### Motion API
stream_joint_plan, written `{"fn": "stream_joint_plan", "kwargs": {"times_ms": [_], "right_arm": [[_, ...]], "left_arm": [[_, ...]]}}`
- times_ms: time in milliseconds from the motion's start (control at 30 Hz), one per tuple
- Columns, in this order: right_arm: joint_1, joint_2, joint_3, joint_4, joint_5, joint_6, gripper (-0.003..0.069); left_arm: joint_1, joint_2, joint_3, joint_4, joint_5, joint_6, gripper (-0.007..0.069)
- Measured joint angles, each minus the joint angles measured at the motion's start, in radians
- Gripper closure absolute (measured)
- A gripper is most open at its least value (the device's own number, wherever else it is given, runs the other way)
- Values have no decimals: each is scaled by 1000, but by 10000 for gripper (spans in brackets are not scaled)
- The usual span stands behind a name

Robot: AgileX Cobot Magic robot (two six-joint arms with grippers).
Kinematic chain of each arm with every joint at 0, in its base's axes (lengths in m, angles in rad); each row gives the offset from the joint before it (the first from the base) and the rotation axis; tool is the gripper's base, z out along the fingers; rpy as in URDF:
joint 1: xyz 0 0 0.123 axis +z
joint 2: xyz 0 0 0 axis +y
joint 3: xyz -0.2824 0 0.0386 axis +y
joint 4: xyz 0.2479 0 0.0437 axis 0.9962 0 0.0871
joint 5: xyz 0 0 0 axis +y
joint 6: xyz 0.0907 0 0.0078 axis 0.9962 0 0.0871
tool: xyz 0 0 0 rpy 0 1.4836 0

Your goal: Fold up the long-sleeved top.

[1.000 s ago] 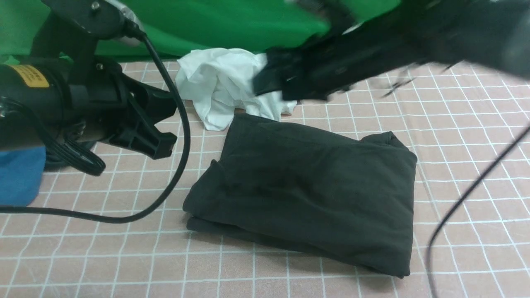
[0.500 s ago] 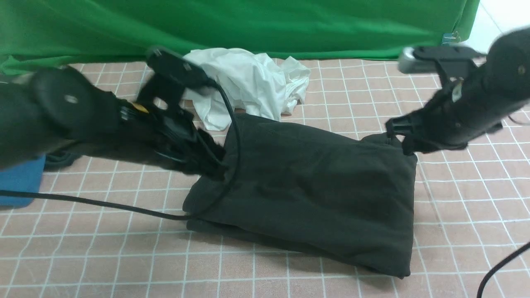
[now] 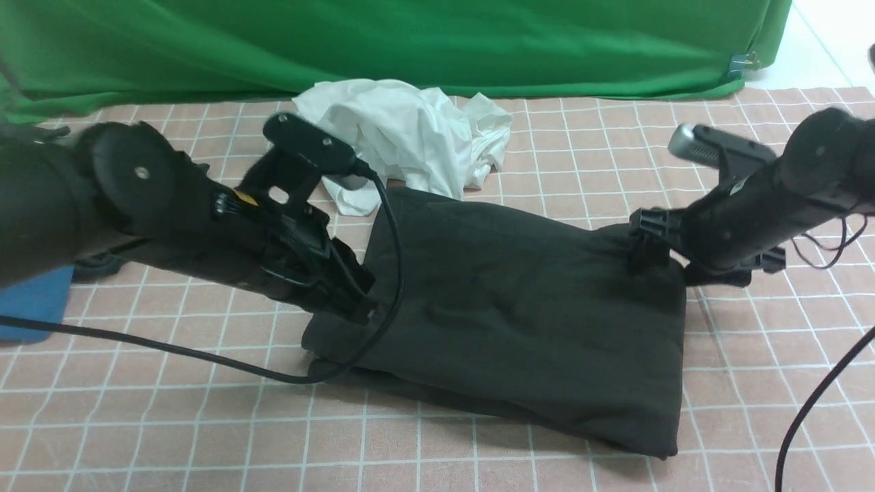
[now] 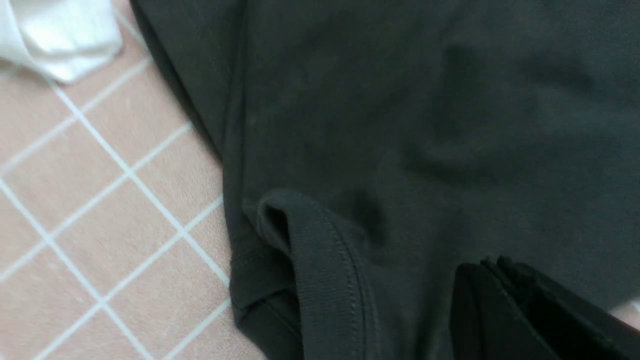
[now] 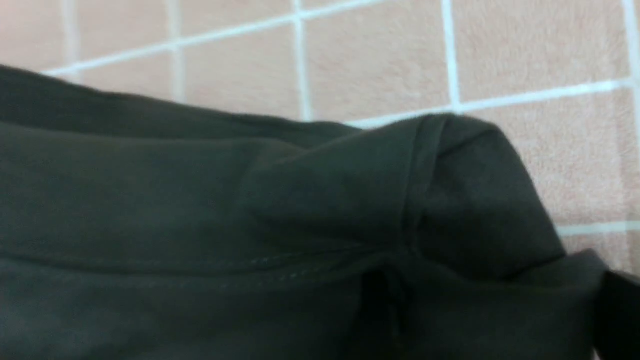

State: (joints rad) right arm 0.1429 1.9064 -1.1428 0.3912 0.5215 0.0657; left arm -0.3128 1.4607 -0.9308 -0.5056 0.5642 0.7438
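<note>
The large black-brown soft knit long-sleeved top (image 3: pixel 519 321) lies folded in a thick rectangle mid-bench on the pink grid-lined cloth (image 3: pixel 171 424). The left tool (image 3: pixel 359 307) is pressed together at its left edge; the right tool (image 3: pixel 646 256), spread, rests on its far-right corner.

A crumpled white garment (image 3: pixel 410 133) lay at the far side of the pink, white-gridded counter (image 3: pixel 171 437), just before a green backdrop cloth (image 3: pixel 410 41). A blue cloth (image 3: pixel 31 304) sat at the left edge.
</note>
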Motion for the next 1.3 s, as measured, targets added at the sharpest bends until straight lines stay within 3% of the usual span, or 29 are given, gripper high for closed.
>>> {"fn": "stream_joint_plan", "kwargs": {"times_ms": [233, 300, 333, 367, 400, 467, 500, 800, 933, 1000, 1033, 1067, 1100, 1200, 1300], "right_arm": [[0, 16, 0, 1, -31, -35, 153], [0, 23, 0, 1, -47, -78, 244], [0, 28, -1, 1, -58, -96, 332], [0, 28, -1, 1, -59, -99, 332], [0, 33, -2, 8, -74, -122, 444], [1, 35, -5, 12, -83, -149, 535], [1, 37, -12, 12, -85, -170, 544], [1, 60, -165, 0, -133, -342, 542], [0, 65, -193, -3, -141, -351, 470], [-7, 64, -198, -7, -129, -345, 272], [-7, 63, -198, -8, -127, -343, 256], [-11, 55, -198, -13, -103, -333, 156], [-14, 36, -198, -23, -65, -321, 103], [-15, -24, -198, -51, 24, -316, 111], [-16, -141, -170, -74, 119, -314, 277]], "left_arm": [[0, -174, 0, 70, 35, -62, 605], [0, -254, 1, 87, 64, -70, 605], [0, -291, 4, 91, 70, -74, 605], [0, -305, 7, 92, 70, -75, 605], [0, -371, 25, 100, 69, -92, 605], [0, -442, 52, 115, 66, -112, 605], [0, -489, 73, 123, 63, -124, 605], [0, -913, 322, 163, -38, -149, 605], [0, -1037, 401, 159, -74, -150, 605], [0, -1115, 460, 156, -83, -150, 605], [0, -1120, 463, 156, -83, -150, 605], [0, -1154, 487, 152, -93, -150, 605], [0, -1184, 505, 147, -109, -150, 605], [0, -1226, 535, 133, -169, -150, 605], [0, -1258, 567, 118, -247, -150, 605]]}}
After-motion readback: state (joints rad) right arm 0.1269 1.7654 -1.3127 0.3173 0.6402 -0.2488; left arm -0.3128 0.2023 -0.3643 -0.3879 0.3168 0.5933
